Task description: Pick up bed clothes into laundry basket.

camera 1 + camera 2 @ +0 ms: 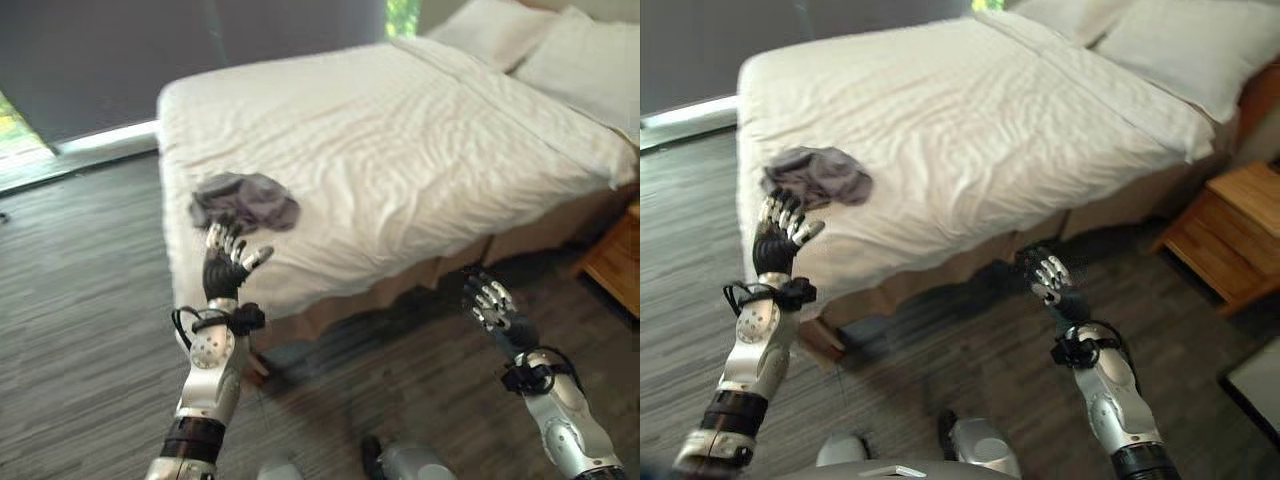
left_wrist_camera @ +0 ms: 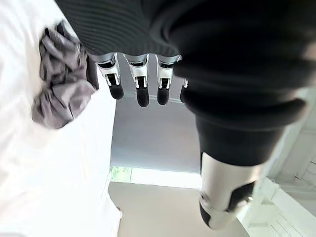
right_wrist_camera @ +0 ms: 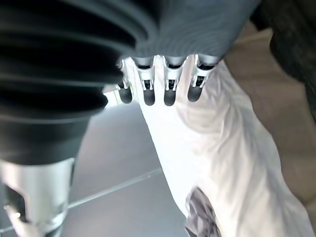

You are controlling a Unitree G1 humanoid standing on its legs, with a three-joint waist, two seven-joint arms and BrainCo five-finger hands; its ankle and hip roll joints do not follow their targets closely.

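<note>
No writing or label can be made out on anything in view.

A crumpled grey garment of soft cloth (image 1: 245, 200) lies on the white-sheeted bed (image 1: 400, 140), near the bed's corner closest to the robot's left side. It sits bunched in a loose heap with folds and a darker hollow in the middle; what kind of garment it is cannot be told. In the left wrist view the same grey heap (image 2: 61, 84) lies on the white sheet just beside the fingertips.

The left robot hand (image 1: 225, 262) is raised at the edge of the bed just below the garment, its fingers spread and mostly straight, holding nothing; its fingertips are close to the cloth, but whether they touch it cannot be told. The right robot hand (image 1: 492, 305) hangs over the dark wood-grain floor (image 1: 90, 300) beside the bed's long side, well apart from the garment, fingers relaxed and empty.

Two white pillows (image 1: 560, 50) lie at the head of the bed, partly cut off by the frame's edge. A light wooden nightstand (image 1: 1230, 235) stands beside the bed; its far side is cut off. A tan bed base (image 1: 1120, 205) shows under the overhanging sheet.
</note>
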